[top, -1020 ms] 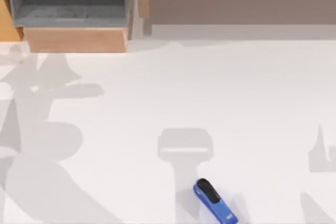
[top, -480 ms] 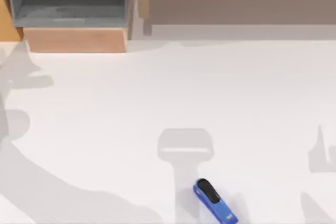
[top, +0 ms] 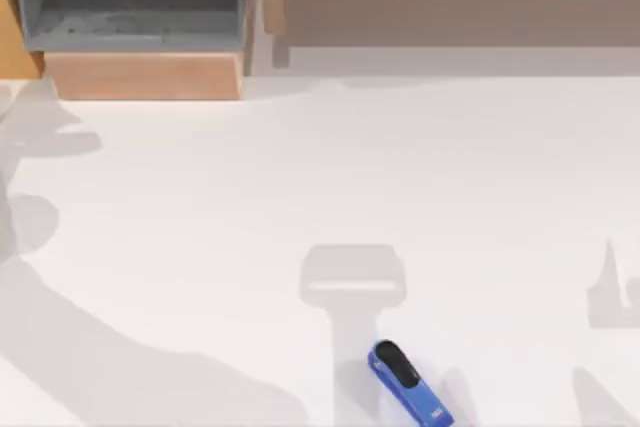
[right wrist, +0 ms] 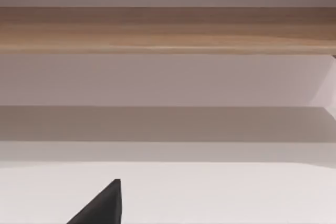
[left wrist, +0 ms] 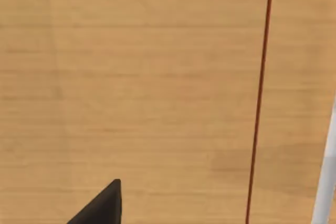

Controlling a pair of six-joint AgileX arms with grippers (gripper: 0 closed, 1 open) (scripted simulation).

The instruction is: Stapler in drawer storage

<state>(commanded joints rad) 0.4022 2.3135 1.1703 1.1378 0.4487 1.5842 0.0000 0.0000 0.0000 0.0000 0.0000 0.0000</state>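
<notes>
The small, elongated blue stapler with a black rounded top (top: pixel 408 384) lies flat on the white table (top: pixel 320 177). It is at the near edge of the top view, a little right of the middle, with its black end toward the far side and its blue end slanting toward the right.

The boxy drawer with grey inner walls and floor (top: pixel 130 17) stands open at the far left corner. Its light tan wooden front panel (top: pixel 145 75) faces the table, and nothing lies inside that can be made out. The stapler is well apart from it, across the table on a diagonal. Just beside the drawer on the right runs the long wooden unit with a brownish-grey panel (top: pixel 460 7).

1 dark tip of the left gripper (left wrist: pixel 102 208) pokes into the left wrist view. Right ahead of it is a light, grained wooden surface (left wrist: pixel 131 77) crossed by 1 thin dark-red line (left wrist: pixel 260 98). Whether this pincer is wide or narrow cannot be told.

1 dark tip of the right gripper (right wrist: pixel 102 208) shows likewise. White table lies under and ahead of it, and the long wooden unit (right wrist: pixel 168 30) is farther on. Its state cannot be told either.
</notes>
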